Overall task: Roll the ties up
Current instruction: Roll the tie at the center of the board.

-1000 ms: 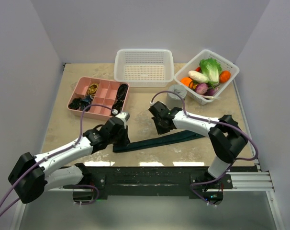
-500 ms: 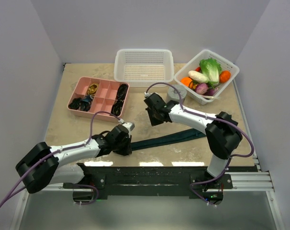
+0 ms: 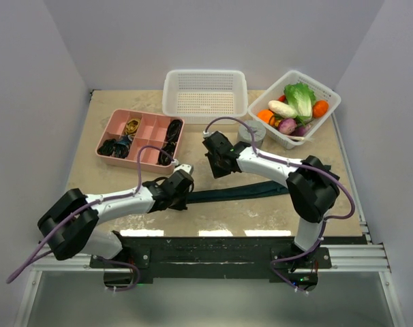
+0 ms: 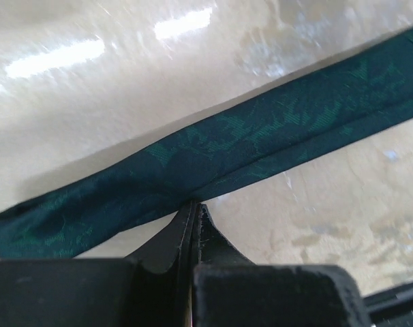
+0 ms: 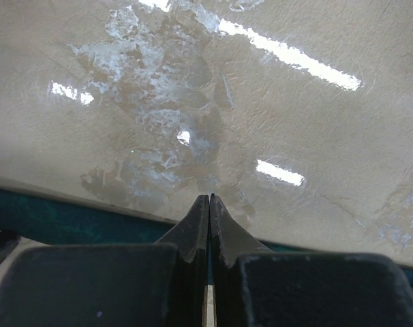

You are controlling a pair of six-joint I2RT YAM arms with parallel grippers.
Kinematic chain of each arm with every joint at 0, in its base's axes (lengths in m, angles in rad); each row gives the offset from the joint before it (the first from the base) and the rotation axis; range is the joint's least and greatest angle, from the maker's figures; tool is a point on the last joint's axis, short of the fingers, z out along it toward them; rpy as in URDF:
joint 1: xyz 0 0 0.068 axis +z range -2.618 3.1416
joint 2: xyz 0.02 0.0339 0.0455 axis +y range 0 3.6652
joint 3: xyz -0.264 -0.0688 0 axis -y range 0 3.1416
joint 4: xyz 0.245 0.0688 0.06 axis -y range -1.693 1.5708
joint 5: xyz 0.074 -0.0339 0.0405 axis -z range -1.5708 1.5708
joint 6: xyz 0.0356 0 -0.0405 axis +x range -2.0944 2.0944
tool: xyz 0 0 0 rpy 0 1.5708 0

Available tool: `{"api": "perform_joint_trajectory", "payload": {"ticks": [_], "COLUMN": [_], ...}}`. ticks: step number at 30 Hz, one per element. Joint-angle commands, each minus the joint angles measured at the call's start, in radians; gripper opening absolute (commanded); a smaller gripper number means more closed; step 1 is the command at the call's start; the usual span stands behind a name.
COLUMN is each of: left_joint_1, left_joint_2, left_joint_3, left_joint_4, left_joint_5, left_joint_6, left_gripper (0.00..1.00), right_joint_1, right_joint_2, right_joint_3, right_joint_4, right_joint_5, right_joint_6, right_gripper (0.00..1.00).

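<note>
One dark teal tie (image 3: 240,193) lies on the tabletop (image 3: 90,180), along with one pink divided tray (image 3: 128,161), one grey cylinder (image 3: 251,133) and two white baskets, an empty basket (image 3: 205,102) and a vegetable basket (image 3: 322,121). The latter holds one green lettuce (image 3: 300,97), one white root (image 3: 283,108), two purple vegetables (image 3: 287,125) and two orange pieces. There are two arms, with the left end effector (image 3: 182,194) and the right end effector (image 3: 215,165).

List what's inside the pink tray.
The pink tray holds black cords in its right and near-left compartments and a yellow bundle in a far one. Anything beneath the cords is covered.
</note>
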Motion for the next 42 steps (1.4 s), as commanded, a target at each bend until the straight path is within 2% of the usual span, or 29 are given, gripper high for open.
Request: {"api": "perform_joint_trajectory", "payload": {"ticks": [1, 9, 12, 13, 14, 16, 19, 24, 28, 30, 35, 38, 42], "left_joint_1": [0.001, 0.001, 0.009, 0.030, 0.047, 0.130, 0.251, 0.377, 0.507, 0.570, 0.828, 0.890, 0.893], "left_joint_2": [0.035, -0.074, -0.124, -0.138, -0.143, -0.140, -0.135, -0.161, -0.244, -0.285, -0.397, -0.413, -0.436], "left_joint_3": [0.088, 0.094, 0.108, 0.110, 0.107, 0.104, 0.091, 0.108, 0.039, -0.010, -0.111, -0.159, -0.189], "left_joint_4": [-0.061, 0.031, 0.046, 0.061, 0.075, 0.126, 0.207, 0.253, 0.272, 0.258, 0.128, 0.063, 0.043], "left_joint_5": [-0.113, 0.016, 0.022, 0.030, 0.050, 0.159, 0.331, 0.493, 0.642, 0.685, 0.833, 0.825, 0.766], "left_joint_6": [0.069, 0.095, 0.088, 0.085, 0.085, 0.089, 0.092, 0.083, 0.062, 0.056, 0.043, 0.039, -0.027], "left_gripper": [0.00, 0.01, 0.14, 0.25, 0.29, 0.38, 0.43, 0.54, 0.70, 0.73, 0.75, 0.74, 0.71], "right_joint_1": [-0.003, -0.003, -0.003, -0.005, -0.003, -0.003, -0.003, -0.005, -0.002, 0.000, 0.009, 0.018, 0.029], "right_joint_2": [0.004, 0.012, 0.004, 0.001, -0.010, -0.026, -0.069, -0.146, -0.154, -0.155, -0.131, -0.119, -0.106], "right_joint_3": [0.041, 0.082, 0.088, 0.087, 0.082, 0.070, 0.035, -0.045, -0.060, -0.068, -0.068, -0.057, -0.053], "right_joint_4": [0.015, 0.012, 0.030, 0.035, 0.041, 0.067, 0.109, 0.216, 0.257, 0.283, 0.331, 0.336, 0.346], "right_joint_5": [0.005, 0.022, 0.015, 0.011, 0.006, -0.012, -0.041, -0.132, -0.211, -0.248, -0.322, -0.334, -0.345], "right_joint_6": [-0.025, -0.050, -0.066, -0.073, -0.077, -0.086, -0.097, -0.106, -0.108, -0.106, -0.097, -0.097, -0.096], "right_gripper": [0.00, 0.00, 0.00, 0.00, 0.00, 0.00, 0.00, 0.00, 0.00, 0.00, 0.00, 0.00, 0.00]}}
